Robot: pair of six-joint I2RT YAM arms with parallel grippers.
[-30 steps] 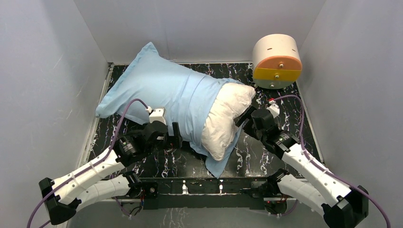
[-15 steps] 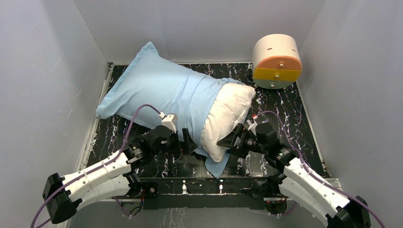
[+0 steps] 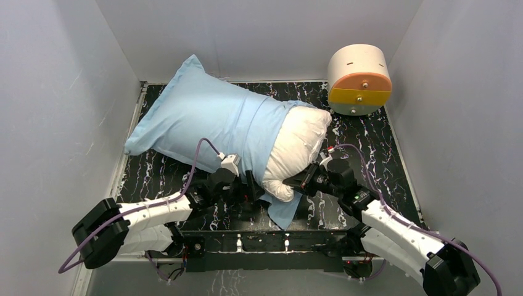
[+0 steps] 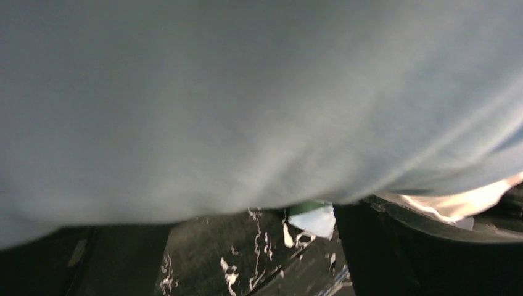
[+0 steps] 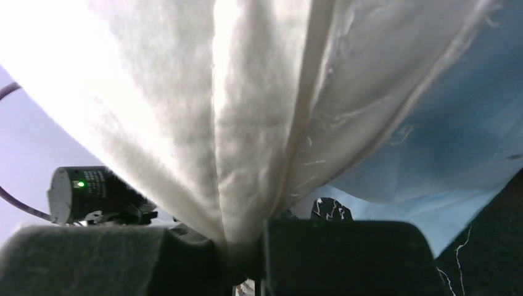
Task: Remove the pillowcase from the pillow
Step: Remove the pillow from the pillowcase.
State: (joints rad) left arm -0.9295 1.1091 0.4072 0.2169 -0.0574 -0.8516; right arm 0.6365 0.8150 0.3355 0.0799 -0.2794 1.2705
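Pale grey walls (image 3: pixel 61 92) enclose a black, white-veined table (image 3: pixel 376 154). A cream-and-orange drum (image 3: pixel 359 79) stands at the table's far right corner. The pillow (image 3: pixel 296 142) lies diagonally from the far left corner toward the near edge. The light blue pillowcase (image 3: pixel 203 117) covers its far left portion, and the near right end is bare white. The right tool (image 3: pixel 293 182) is pinching a gathered fold of the pillow's near end. The left tool (image 3: pixel 251 190) is spread wide against the pillowcase's near side.
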